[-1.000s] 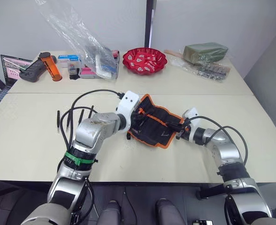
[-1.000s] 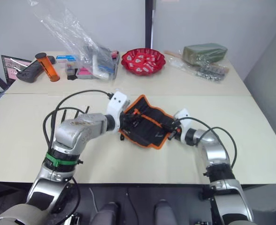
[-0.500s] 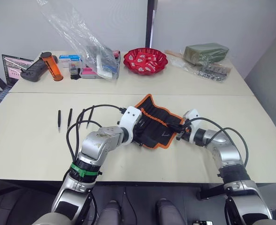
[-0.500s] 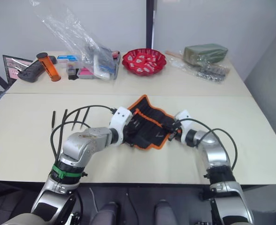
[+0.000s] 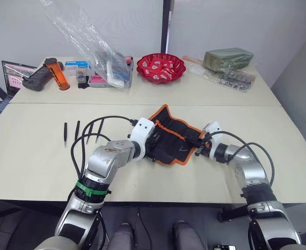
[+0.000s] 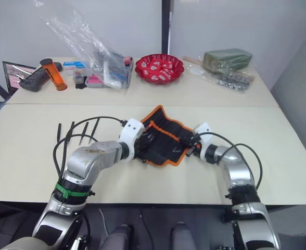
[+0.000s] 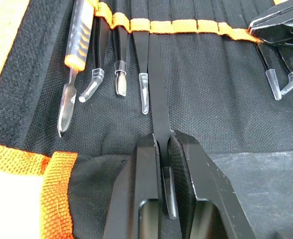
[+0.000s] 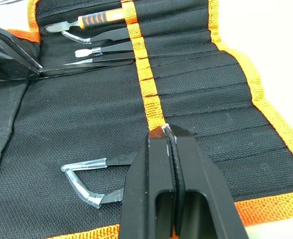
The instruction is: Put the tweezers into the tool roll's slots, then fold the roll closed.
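Observation:
The tool roll (image 5: 175, 136) lies open at the table's middle, black with orange trim. My left gripper (image 7: 161, 140) is shut on one black pair of tweezers (image 7: 155, 94), whose far end sits under the orange stripe in a slot (image 7: 140, 26). The neighbouring slots hold capped tweezers and an orange-handled tool (image 7: 77, 35). At the roll's right end my right gripper (image 8: 167, 130) is shut, pinching the fabric at the orange stripe (image 8: 145, 84). Several loose tweezers (image 5: 77, 130) lie on the table to the left of the roll.
Along the back of the table stand a red bowl (image 5: 161, 67), a clear plastic bag (image 5: 93, 44), an orange cylinder (image 5: 56, 74), small boxes and a green packet (image 5: 227, 57). A laptop (image 5: 13, 73) sits at the far left.
My left gripper has come down from the roll's far left end toward its near side with the tweezers. The roll now lies flatter. The right gripper has stayed put.

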Controlling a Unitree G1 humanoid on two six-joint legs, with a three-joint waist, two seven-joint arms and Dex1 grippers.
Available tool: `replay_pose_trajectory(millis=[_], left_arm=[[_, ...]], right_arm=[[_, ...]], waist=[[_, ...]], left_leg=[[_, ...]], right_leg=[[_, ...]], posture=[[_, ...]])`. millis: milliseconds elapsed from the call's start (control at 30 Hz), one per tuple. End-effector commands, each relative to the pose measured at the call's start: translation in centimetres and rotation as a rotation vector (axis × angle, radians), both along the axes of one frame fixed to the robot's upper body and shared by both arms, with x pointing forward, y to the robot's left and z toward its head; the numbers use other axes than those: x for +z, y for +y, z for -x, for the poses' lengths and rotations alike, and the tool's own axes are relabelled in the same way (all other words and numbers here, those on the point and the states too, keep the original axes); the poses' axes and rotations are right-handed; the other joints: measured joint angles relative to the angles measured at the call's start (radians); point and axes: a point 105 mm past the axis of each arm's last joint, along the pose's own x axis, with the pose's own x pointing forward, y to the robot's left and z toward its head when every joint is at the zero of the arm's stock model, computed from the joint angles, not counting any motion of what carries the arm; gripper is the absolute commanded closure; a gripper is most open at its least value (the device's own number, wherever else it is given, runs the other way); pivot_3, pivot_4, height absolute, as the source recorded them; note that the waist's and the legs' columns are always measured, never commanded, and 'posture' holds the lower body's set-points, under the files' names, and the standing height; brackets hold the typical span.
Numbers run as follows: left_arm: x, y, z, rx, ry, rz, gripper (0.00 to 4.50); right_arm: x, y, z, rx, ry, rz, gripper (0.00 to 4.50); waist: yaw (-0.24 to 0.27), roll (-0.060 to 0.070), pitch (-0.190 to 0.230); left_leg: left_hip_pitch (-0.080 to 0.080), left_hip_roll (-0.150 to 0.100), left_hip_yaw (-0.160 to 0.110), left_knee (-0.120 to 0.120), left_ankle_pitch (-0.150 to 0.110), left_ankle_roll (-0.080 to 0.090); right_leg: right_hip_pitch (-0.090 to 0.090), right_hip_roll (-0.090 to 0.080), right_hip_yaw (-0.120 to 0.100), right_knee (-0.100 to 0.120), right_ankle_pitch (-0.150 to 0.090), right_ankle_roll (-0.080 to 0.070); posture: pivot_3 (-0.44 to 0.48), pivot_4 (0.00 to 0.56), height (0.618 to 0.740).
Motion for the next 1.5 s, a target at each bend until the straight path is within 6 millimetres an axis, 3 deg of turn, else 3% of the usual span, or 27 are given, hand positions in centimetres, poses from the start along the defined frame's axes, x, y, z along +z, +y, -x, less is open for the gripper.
replay_pose_trajectory(millis=[33,500,833,1500], left_arm=[[0.3,-0.6,0.3,-0.029,-0.008,-0.009,4.50],[0.7,-1.0,0.6,-0.044,0.010,-0.008,4.50],[1.0,-1.5,-2.4,-0.024,-0.039,-0.051,4.50],[1.4,-5.2,-4.9,-0.190,-0.134,-0.048,4.50]], right_arm=[[-2.2,0.2,0.7,0.002,0.070,0.032,4.49],[-2.8,0.2,1.0,0.003,0.080,0.043,4.49],[-2.9,0.4,1.1,0.009,0.082,0.048,4.49],[-3.2,0.3,1.9,-0.007,0.087,0.041,4.49]], waist=[[0.000,0.000,-0.001],[0.000,0.000,-0.003],[-0.001,0.000,-0.004],[0.007,0.000,-0.004]], left_leg=[[0.000,0.000,0.000,0.000,0.000,0.000],[0.000,0.000,0.000,0.000,0.000,0.000],[0.001,0.000,0.000,0.000,0.000,0.000],[0.009,-0.001,0.000,0.001,0.000,0.000]], right_leg=[[0.000,0.000,0.000,0.000,0.000,0.000],[0.000,0.000,0.000,0.000,0.000,0.000],[0.001,0.000,0.000,0.000,0.000,0.000],[0.013,-0.001,0.000,-0.003,-0.003,0.007]], posture=[[0.000,0.150,0.740],[0.000,0.150,0.740],[0.000,0.150,0.740],[0.000,0.150,0.740]])
